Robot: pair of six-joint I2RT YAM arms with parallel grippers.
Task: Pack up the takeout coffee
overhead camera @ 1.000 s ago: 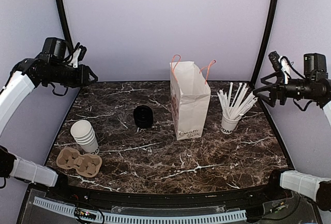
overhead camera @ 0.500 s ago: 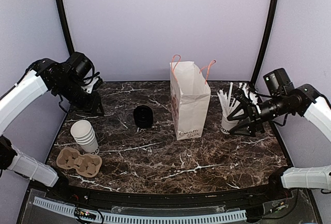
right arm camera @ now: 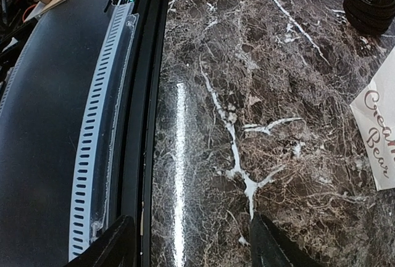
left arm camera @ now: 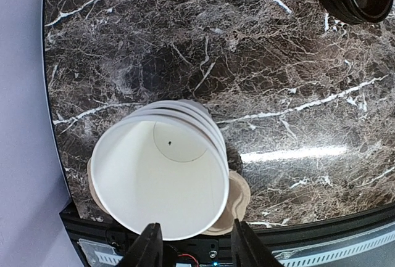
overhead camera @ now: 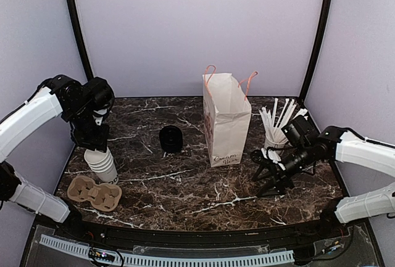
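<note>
Holding the left end effector [left arm camera: 194,225] spread and gripping nothing, directly above the open mouth of the nested white cups [left arm camera: 162,177], these standing just beside the cardboard cup carrier [overhead camera: 94,193] at the left of the marble surface [overhead camera: 185,187]. Hanging the right end effector [right arm camera: 191,217] over bare surface, fingers wide apart and empty, near the right side of the upright paper bag [overhead camera: 226,122], in front of the cup of straws [overhead camera: 274,147]. Not managing to tell where the takeout coffee is; seeing only a stack of black lids [overhead camera: 171,139] sitting left of the bag, well apart from the cups.
</note>
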